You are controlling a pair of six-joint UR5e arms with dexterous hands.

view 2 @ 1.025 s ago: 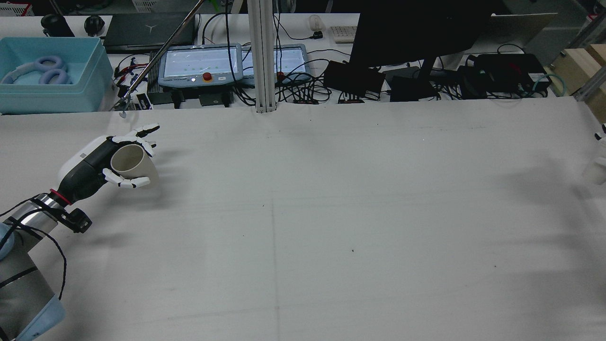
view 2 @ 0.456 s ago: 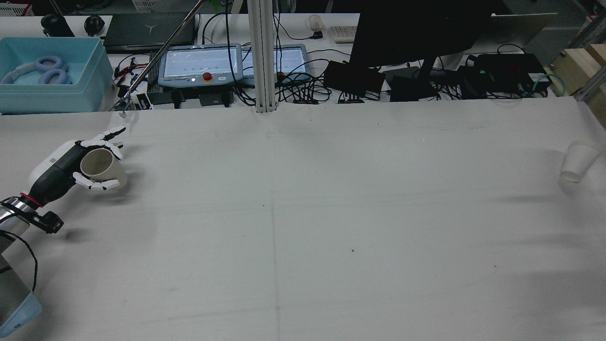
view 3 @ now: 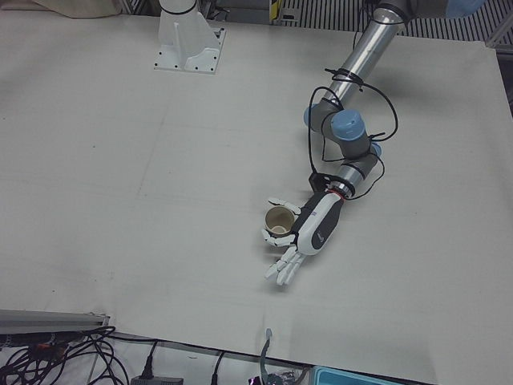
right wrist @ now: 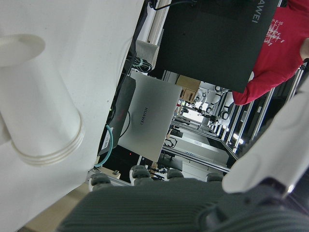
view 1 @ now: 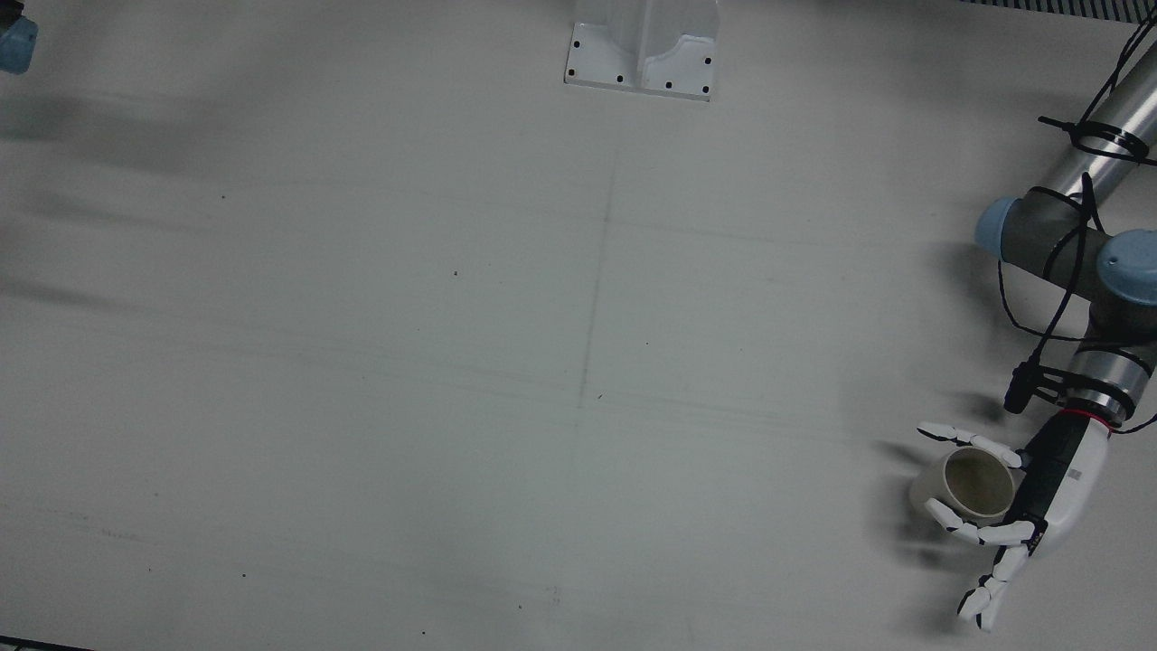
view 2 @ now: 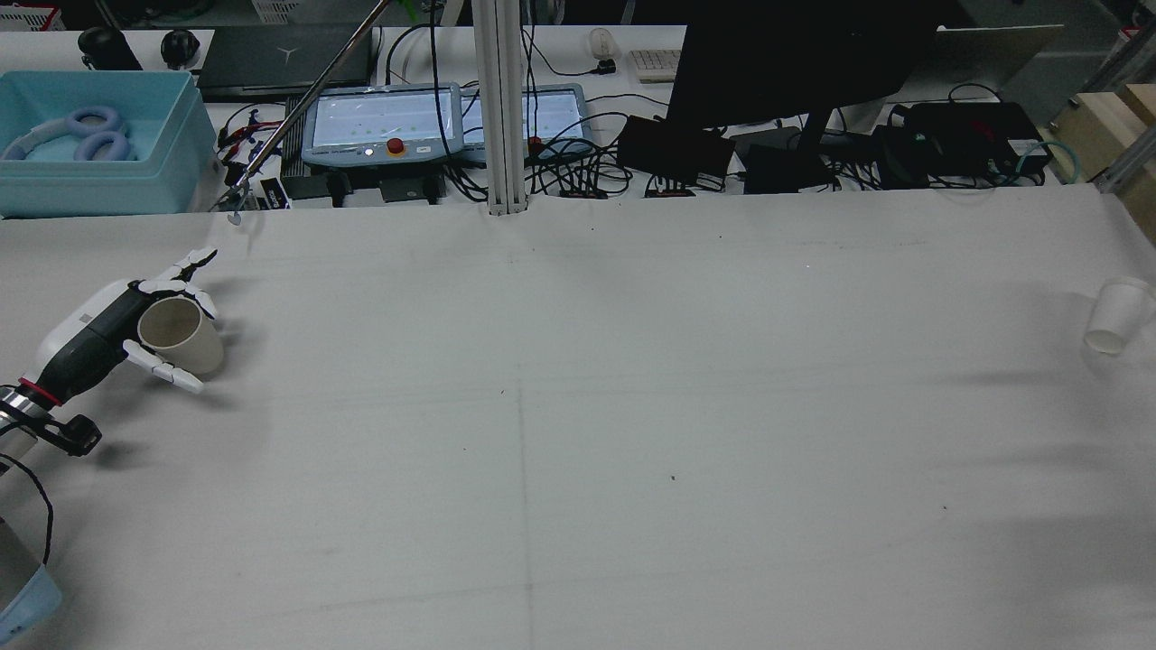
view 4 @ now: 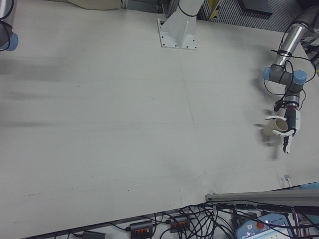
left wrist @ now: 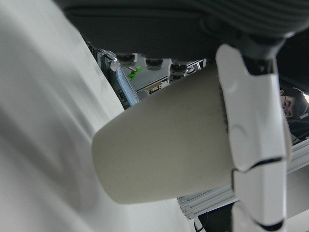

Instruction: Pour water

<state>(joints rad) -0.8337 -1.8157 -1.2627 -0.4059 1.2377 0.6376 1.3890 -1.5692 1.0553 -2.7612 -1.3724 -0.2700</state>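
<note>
My left hand point(view 2: 99, 329) is shut on a beige cup point(view 2: 183, 335), with one finger stretched out past it. It holds the cup upright, low over the table's far left. The hand point(view 1: 1039, 488) and cup point(view 1: 972, 484) also show in the front view, and in the left-front view point(view 3: 317, 227) with the cup point(view 3: 278, 224). In the left hand view a finger point(left wrist: 251, 125) lies across the cup point(left wrist: 164, 154). A white paper cup point(view 2: 1116, 316) lies on its side at the rear view's right edge. My right hand point(right wrist: 159, 205) shows only in its own view, with the white cup point(right wrist: 34, 101) before it.
The table point(view 2: 578, 406) is a wide grey-white sheet. A white mount base point(view 1: 644, 45) stands at its robot side. Beyond the far edge are a teach pendant point(view 2: 384, 122), a blue bin point(view 2: 90, 144), cables and a monitor point(view 2: 804, 54).
My left hand has carried the beige cup leftward and a little nearer the robot. The white cup came into view at the right edge and then shifted slightly right.
</note>
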